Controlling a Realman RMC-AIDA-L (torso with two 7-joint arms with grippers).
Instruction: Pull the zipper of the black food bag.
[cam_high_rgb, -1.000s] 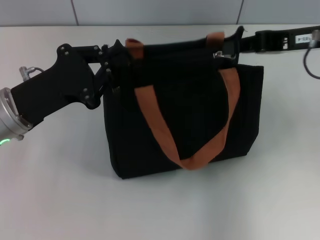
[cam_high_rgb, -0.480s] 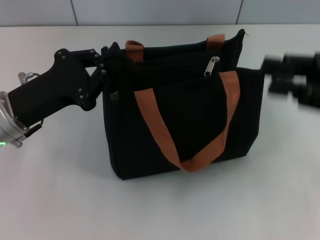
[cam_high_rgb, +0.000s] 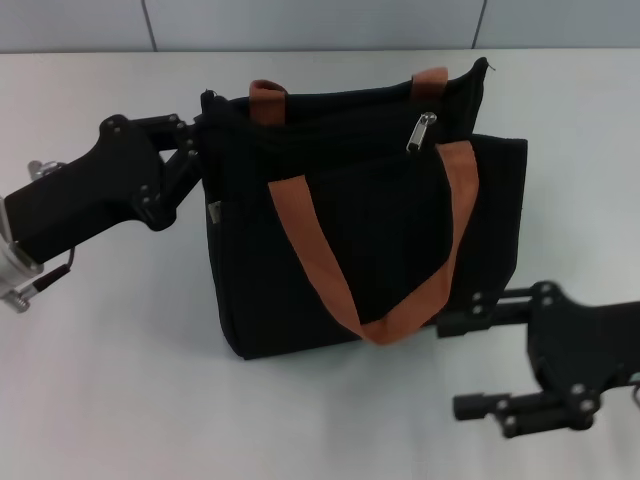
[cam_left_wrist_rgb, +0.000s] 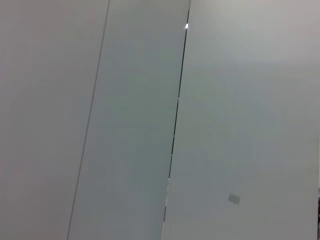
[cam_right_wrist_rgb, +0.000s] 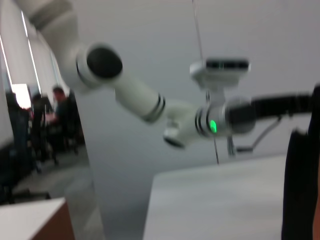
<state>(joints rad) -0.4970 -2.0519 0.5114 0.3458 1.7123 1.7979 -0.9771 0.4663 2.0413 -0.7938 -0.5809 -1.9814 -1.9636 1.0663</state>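
The left gripper (cam_high_rgb: 203, 150) reached level to the black food bag (cam_high_rgb: 360, 220), its fingers pinching the bag's upper left corner; the zipper (cam_high_rgb: 424, 131) hung near the bag's upper right, and the right gripper (cam_high_rgb: 462, 365), fingers spread, moved low beside the bag's lower right corner above the table (cam_high_rgb: 120, 380)

One black food bag (cam_high_rgb: 360, 230), one zipper (cam_high_rgb: 423, 131), two orange handles (cam_high_rgb: 330, 270).

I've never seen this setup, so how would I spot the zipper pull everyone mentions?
Find the black food bag standing on the white table. Along its top edge, beside the right-hand orange handle, hangs the zipper. It is the only small silvery teardrop tab against the black fabric.
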